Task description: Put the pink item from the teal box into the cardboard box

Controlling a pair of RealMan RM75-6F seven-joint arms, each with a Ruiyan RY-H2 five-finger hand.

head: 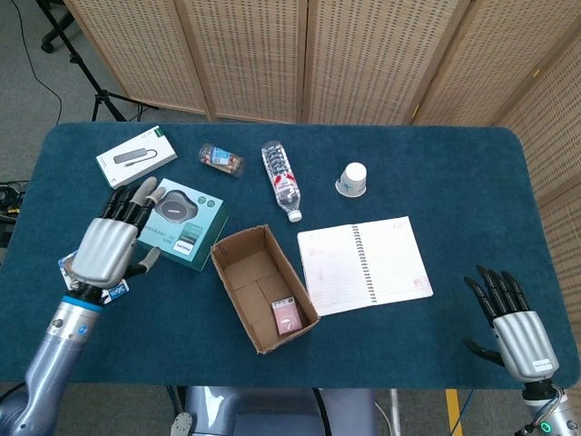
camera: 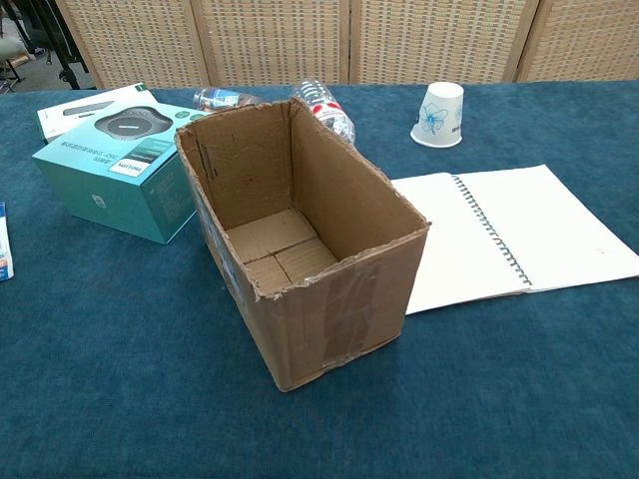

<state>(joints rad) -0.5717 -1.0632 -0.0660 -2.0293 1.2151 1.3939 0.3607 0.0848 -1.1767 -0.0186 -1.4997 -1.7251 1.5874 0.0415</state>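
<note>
The pink item (head: 288,317) lies flat on the floor of the open cardboard box (head: 238,251), at its near end, seen only in the head view. In the chest view the cardboard box (camera: 339,289) hides it behind the front wall. The teal box (head: 192,222) (camera: 115,165) sits just left of the cardboard box. My left hand (head: 113,238) hovers left of the teal box, fingers spread and holding nothing. Far off at the table's near right corner, my right hand (head: 510,320) is spread with nothing in it. Neither hand shows in the chest view.
An open spiral notebook (head: 365,264) lies right of the cardboard box. Behind are a water bottle (head: 281,179), a small jar (head: 221,159), a paper cup (head: 352,179) and a white box (head: 137,156). A blister pack (head: 80,282) lies under my left wrist.
</note>
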